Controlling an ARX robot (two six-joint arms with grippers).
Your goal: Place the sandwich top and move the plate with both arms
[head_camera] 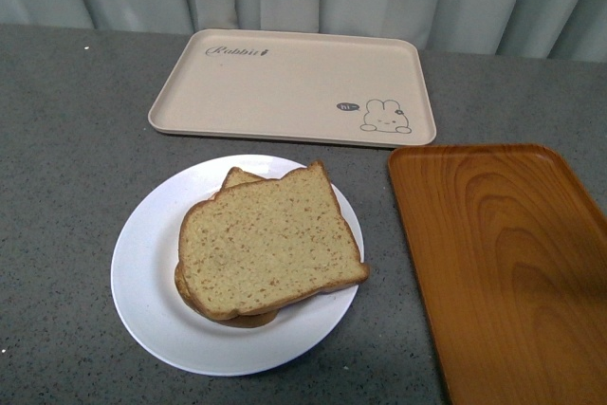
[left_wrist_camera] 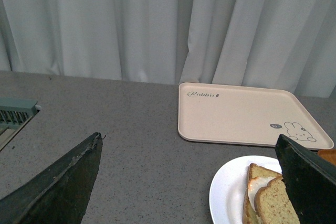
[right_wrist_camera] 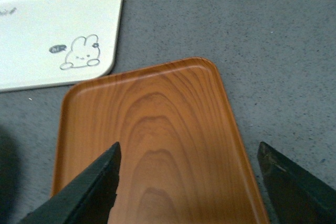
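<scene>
black left gripper point(left_wrist_camera: 189, 139), jaws spread wide and empty, over grey speckled tabletop point(left_wrist_camera: 131, 129); black right gripper point(right_wrist_camera: 189, 148), jaws likewise spread, above orange wood-grain tray point(right_wrist_camera: 157, 124). tan speckled bread slice point(head_camera: 270, 239) atop a second slice on round white plate point(head_camera: 142, 272), lower centre of front frame; beige rabbit tray point(head_camera: 285, 82) at upper centre.

The left gripper point(left_wrist_camera: 188, 139) hangs with its jaws spread wide. The right gripper point(right_wrist_camera: 189, 148) likewise has its jaws wide apart.

Wht plate point(head_camera: 142, 272); tan speckled bread point(head_camera: 270, 244)
</scene>
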